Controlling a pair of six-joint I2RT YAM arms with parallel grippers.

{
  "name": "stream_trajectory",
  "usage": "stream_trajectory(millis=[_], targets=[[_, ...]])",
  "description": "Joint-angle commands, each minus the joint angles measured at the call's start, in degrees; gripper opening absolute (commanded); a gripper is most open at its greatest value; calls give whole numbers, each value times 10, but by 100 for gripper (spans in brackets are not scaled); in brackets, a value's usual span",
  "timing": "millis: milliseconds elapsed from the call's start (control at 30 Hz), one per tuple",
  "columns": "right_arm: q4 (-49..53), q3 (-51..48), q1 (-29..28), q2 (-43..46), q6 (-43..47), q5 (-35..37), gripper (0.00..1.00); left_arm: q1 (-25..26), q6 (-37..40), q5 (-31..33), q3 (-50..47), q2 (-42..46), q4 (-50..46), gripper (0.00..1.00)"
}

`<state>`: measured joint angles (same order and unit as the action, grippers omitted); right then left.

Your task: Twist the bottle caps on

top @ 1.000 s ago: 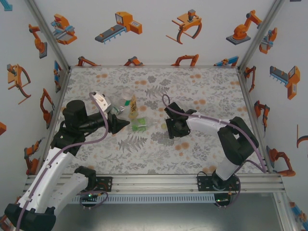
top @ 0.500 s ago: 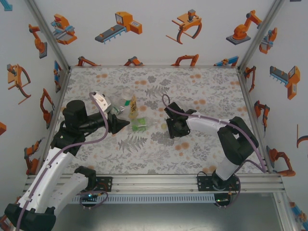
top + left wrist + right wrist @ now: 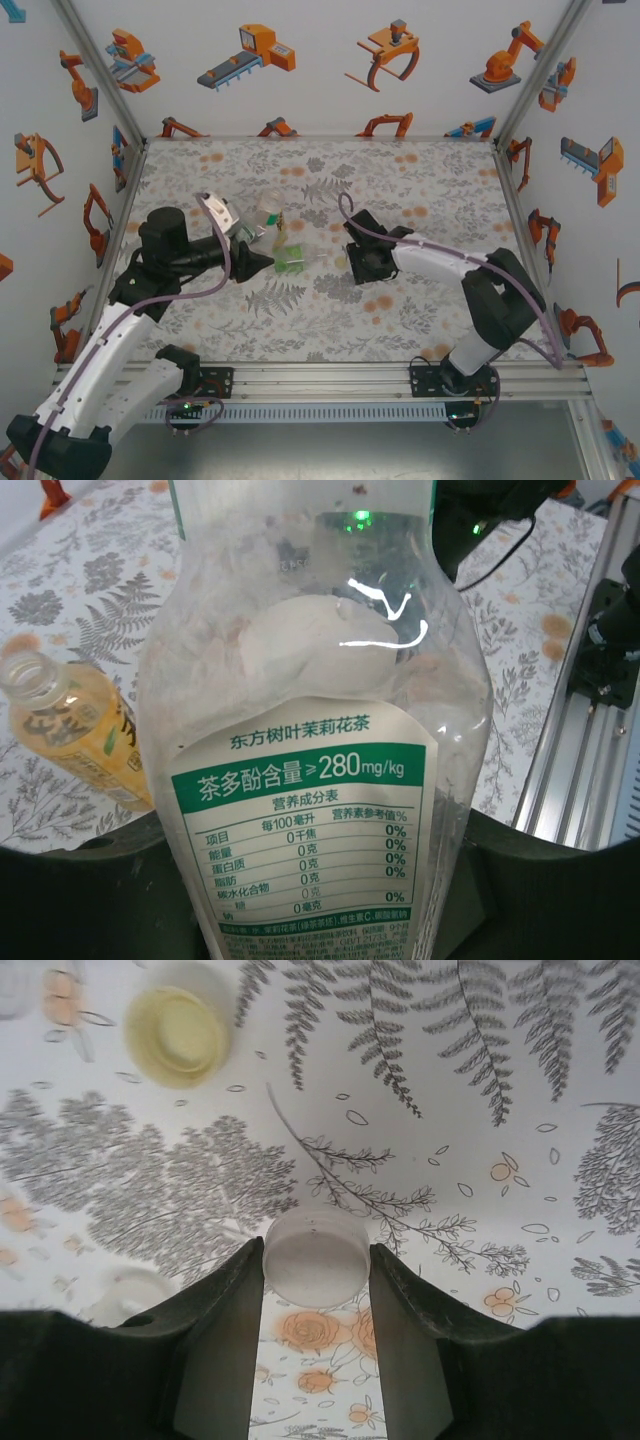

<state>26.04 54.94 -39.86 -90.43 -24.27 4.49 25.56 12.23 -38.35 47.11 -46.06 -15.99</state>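
The left pincer [image 3: 258,262] grips a green-labelled bottle [image 3: 310,810] at frame centre, while the right pincer [image 3: 317,1250] clamps a white cap [image 3: 316,1265] on the floral bench [image 3: 480,1080].

Bright even light, glare on bottle [image 3: 300,660]

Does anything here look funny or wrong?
No. The amber bottle, beside the labelled bottle in the left tool, is open with drink inside. A pale yellow cap lies hollow side up on the table, near the white cap the right tool pinches.
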Motion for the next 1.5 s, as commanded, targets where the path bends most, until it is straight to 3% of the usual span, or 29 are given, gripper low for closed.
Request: stream_trajectory(millis=[0, 133, 433, 700, 933, 1467], targets=[[-15, -10, -2, 77, 36, -30, 25, 30, 43, 24, 26, -7, -43, 4], [-29, -11, -2, 148, 72, -80, 20, 54, 68, 40, 30, -18, -62, 4], [-108, -24, -3, 303, 163, -223, 14, 158, 154, 111, 46, -55, -145, 4], [-90, 3, -2, 392, 229, -366, 15, 195, 211, 84, 46, -64, -180, 4], [-144, -3, -5, 422, 249, -479, 13, 206, 236, 72, 37, -57, -179, 2], [-119, 30, -43, 390, 332, -497, 12, 215, 239, 67, 42, -74, -188, 1]])
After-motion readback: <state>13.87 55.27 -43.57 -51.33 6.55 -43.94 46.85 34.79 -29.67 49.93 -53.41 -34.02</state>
